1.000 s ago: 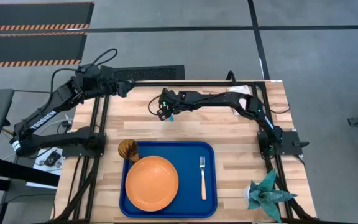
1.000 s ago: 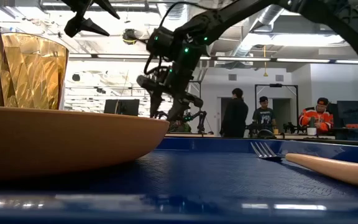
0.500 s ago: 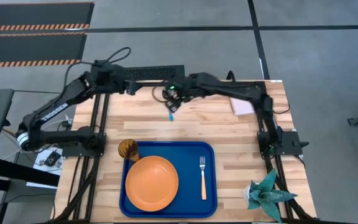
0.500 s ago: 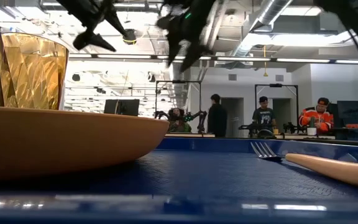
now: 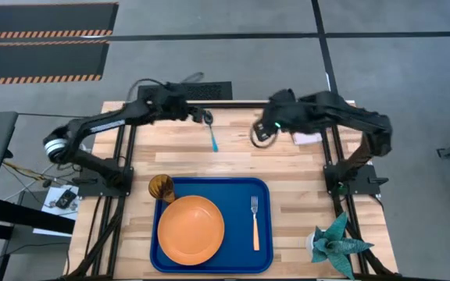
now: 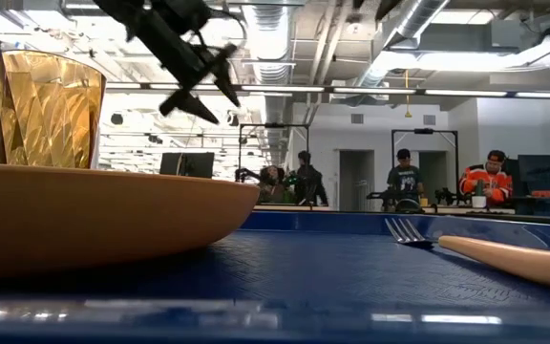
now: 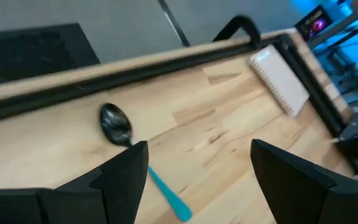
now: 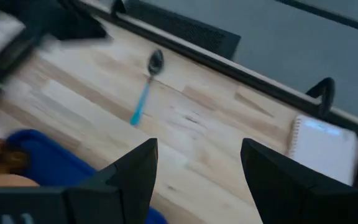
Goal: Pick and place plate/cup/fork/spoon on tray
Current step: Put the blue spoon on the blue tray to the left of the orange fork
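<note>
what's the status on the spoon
Left gripper open, over the spoon. Right gripper open, off to the side. Spoon on bare table, outside the tray. Nothing in the way.

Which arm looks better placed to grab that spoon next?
Probably the left. Its open gripper hovers right by the spoon, while the right gripper, also open, sits farther off across the table.

Grey concrete floor (image 5: 381,70), hazard-striped mats (image 5: 41,35); ceiling ducts (image 6: 418,24), people (image 6: 404,177) beyond.
</note>
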You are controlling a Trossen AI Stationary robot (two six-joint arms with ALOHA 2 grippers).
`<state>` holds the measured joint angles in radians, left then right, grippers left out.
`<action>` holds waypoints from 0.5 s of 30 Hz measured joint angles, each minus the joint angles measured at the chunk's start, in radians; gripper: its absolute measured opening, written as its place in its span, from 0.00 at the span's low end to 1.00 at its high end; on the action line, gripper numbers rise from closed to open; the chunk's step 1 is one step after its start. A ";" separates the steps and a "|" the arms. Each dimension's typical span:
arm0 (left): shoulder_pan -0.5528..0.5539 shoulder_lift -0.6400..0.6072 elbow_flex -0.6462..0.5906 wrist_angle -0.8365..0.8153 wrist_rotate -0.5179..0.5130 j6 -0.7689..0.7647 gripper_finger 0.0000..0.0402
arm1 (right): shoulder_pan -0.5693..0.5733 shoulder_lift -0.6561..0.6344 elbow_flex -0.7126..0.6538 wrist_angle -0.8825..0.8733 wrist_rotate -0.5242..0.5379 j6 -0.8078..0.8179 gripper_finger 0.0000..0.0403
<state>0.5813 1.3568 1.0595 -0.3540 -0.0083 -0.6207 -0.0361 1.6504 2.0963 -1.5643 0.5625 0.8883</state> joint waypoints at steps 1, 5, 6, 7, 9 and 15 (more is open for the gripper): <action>-0.017 0.032 0.000 0.022 -0.015 -0.014 0.67 | 0.027 -0.014 -0.008 0.000 0.022 0.038 0.63; -0.053 0.155 0.000 0.097 -0.067 -0.068 0.67 | 0.108 -0.044 -0.072 -0.006 0.070 0.167 0.63; -0.059 0.188 0.001 0.096 -0.084 -0.080 0.67 | 0.123 -0.046 -0.085 -0.008 0.070 0.193 0.63; -0.062 0.222 0.001 0.091 -0.091 -0.092 0.67 | 0.136 -0.048 -0.100 -0.006 0.070 0.217 0.63; -0.071 0.285 0.000 0.089 -0.094 -0.109 0.67 | 0.163 -0.049 -0.132 -0.007 0.074 0.262 0.63; -0.094 0.410 0.000 0.123 -0.101 -0.152 0.67 | 0.209 -0.041 -0.190 -0.006 0.071 0.348 0.63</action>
<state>0.4871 1.7672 1.0592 -0.2307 -0.1096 -0.7725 0.1725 1.6093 1.9063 -1.5700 0.6339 1.2360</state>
